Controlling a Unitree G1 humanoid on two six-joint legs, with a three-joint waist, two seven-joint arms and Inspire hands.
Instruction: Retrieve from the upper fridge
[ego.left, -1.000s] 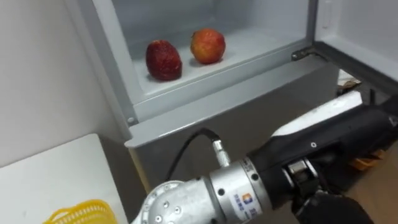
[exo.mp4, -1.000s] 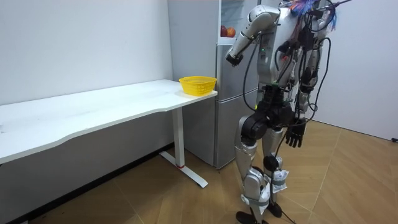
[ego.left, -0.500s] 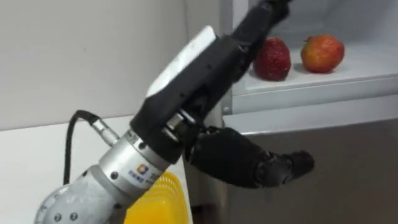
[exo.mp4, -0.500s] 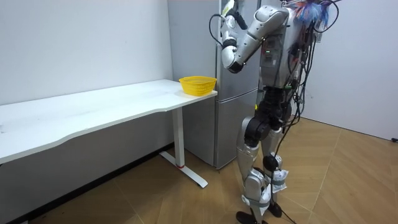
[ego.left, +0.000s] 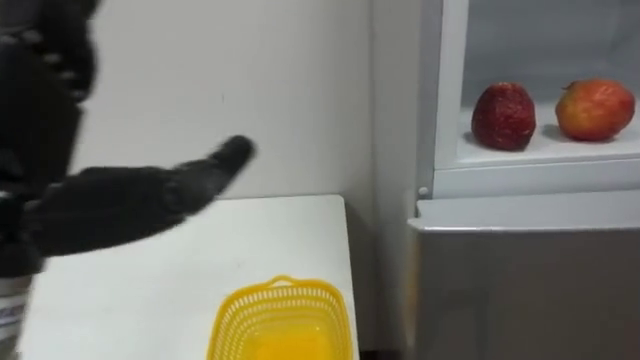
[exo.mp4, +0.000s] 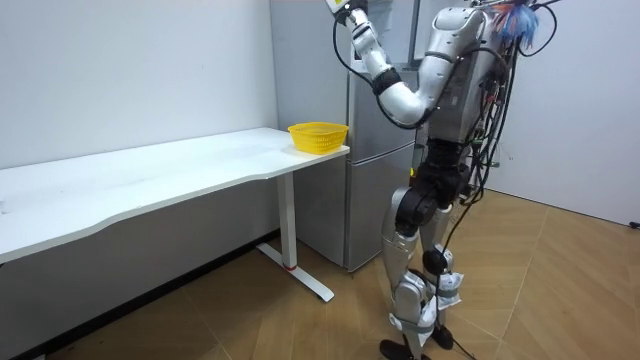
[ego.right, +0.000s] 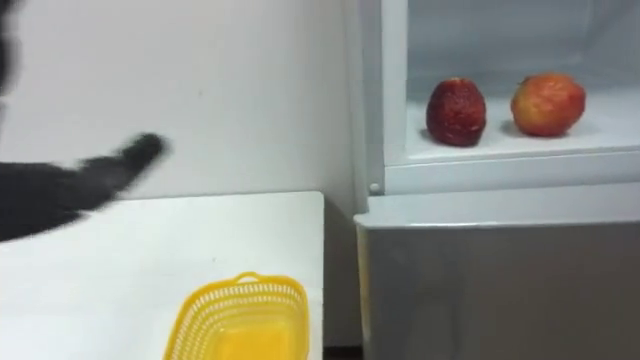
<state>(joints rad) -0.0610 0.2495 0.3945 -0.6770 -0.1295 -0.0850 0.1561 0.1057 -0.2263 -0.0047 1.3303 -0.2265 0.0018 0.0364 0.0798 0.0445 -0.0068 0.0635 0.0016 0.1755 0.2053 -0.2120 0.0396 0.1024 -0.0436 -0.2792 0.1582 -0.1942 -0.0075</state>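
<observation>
Two fruits lie on the white shelf (ego.left: 560, 150) of the open upper fridge compartment: a dark red one (ego.left: 503, 116) and, to its right, a red-yellow apple (ego.left: 595, 108). My left hand (ego.left: 120, 200) hangs at the left, well away from the fruits, in front of the wall, its dark fingers stretched out and holding nothing. The room view has me standing in front of the fridge (exo.mp4: 375, 150) with the left arm raised, the hand (exo.mp4: 345, 8) up near the fridge's top.
A yellow mesh basket (ego.left: 280, 292) stands on the white table (ego.left: 180, 270), near its corner next to the fridge. The grey lower fridge door (ego.left: 530, 280) is closed below the shelf. A white wall (ego.left: 280, 90) rises behind the table.
My view has swung left, bringing the table and basket in. The left arm rose from in front of the fridge up and to the left; the fruits stay on the shelf.
</observation>
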